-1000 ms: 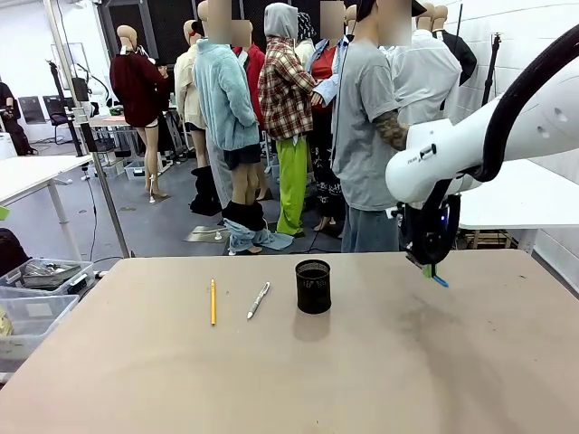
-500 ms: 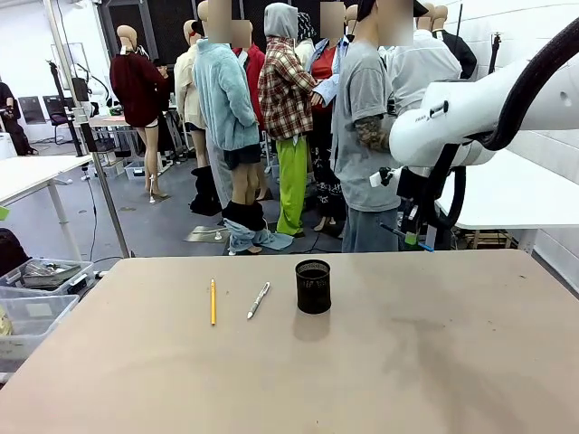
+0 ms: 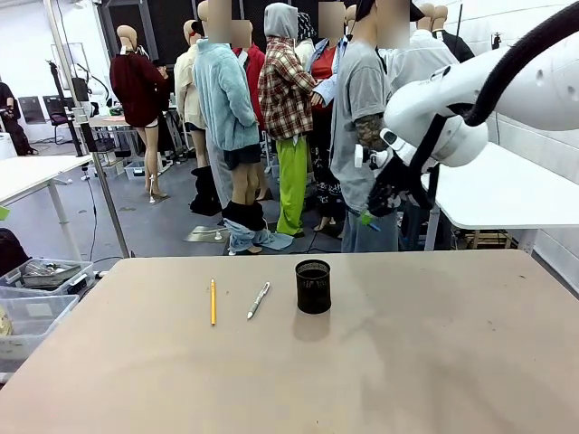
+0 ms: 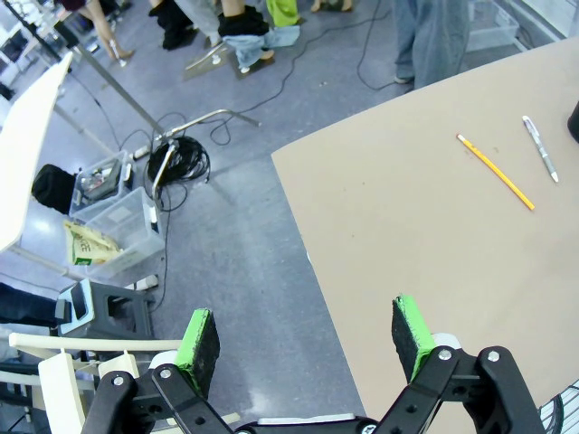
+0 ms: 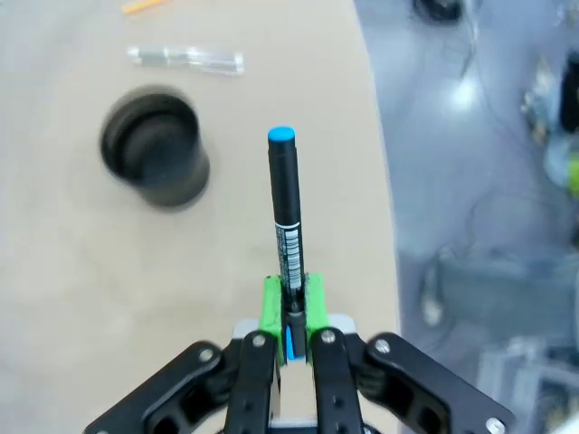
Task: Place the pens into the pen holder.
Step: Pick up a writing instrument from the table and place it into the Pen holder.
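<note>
A black mesh pen holder (image 3: 313, 286) stands upright mid-table. To its left lie a silver-white pen (image 3: 259, 299) and a yellow pencil (image 3: 213, 301). My right gripper (image 3: 370, 215) hangs high above the table, up and to the right of the holder, shut on a black pen with a blue cap (image 5: 286, 212). In the right wrist view, that gripper (image 5: 289, 307) points the pen up the picture, to the right of the holder (image 5: 156, 158), with the silver pen (image 5: 185, 60) and the pencil (image 5: 145, 5) beyond. My left gripper (image 4: 306, 336) is open off the table's corner, far from the pencil (image 4: 495, 171) and the silver pen (image 4: 541, 148).
The tan table (image 3: 434, 362) is bare apart from these items. A person in a grey shirt (image 3: 362, 117) stands at the far side. Plastic bins (image 3: 32, 298) sit on the floor at the left, and a white table (image 3: 516, 194) stands at the right.
My right gripper has risen from just above the table's right part and swung left with the blue-capped pen. The holder, pencil and silver pen have not moved.
</note>
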### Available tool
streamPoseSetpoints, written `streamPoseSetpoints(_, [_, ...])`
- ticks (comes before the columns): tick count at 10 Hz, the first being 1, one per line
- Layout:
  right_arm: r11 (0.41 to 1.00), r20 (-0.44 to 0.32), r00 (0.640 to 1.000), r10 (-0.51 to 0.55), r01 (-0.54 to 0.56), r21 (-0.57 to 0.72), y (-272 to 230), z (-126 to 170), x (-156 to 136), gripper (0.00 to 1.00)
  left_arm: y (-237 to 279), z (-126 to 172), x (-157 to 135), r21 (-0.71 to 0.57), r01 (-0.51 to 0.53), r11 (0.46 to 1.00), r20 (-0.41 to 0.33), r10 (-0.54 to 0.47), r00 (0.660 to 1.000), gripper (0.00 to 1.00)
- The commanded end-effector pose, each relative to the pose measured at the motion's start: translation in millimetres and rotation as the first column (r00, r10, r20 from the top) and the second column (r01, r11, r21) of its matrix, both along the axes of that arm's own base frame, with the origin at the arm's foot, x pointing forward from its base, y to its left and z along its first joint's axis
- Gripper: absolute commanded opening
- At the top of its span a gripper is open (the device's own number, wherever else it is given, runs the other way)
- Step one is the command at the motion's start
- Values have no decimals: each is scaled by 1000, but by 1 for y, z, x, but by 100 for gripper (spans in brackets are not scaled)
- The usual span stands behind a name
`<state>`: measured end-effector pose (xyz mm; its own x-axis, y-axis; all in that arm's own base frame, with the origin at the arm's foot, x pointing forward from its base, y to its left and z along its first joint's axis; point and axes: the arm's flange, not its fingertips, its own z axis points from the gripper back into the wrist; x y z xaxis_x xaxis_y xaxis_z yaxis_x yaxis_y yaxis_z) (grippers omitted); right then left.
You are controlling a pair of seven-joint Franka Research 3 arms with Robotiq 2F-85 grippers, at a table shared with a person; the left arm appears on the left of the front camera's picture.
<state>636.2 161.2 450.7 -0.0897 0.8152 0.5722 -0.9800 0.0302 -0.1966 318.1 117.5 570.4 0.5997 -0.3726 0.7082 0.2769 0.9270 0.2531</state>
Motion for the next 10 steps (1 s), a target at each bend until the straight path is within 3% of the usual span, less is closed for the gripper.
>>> streamPoseSetpoints(1, [969, 6, 985, 175, -173, 174, 11, -8, 18, 0, 1, 0, 1, 3, -3, 1000, 4, 3, 1000, 100])
streamPoseSetpoints(5, [889, -59, 933, 356, -319, 329, 43, -24, 29, 0, 1, 0, 1, 3, -3, 1000, 4, 3, 1000, 100])
streamPoseSetpoints(7, [869, -61, 929, 365, -316, 381, 55, -27, 34, 0, 1, 0, 1, 3, -3, 1000, 4, 3, 1000, 100])
streamPoseSetpoints(9, [852, -164, 892, 422, -328, 409, 76, -35, 41, 0, 1, 0, 1, 3, -3, 1000, 4, 3, 1000, 100])
streamPoseSetpoints(10, [842, -176, 868, 464, -369, 394, 80, -41, 37, 0, 1, 0, 1, 3, -3, 1000, 4, 3, 1000, 100])
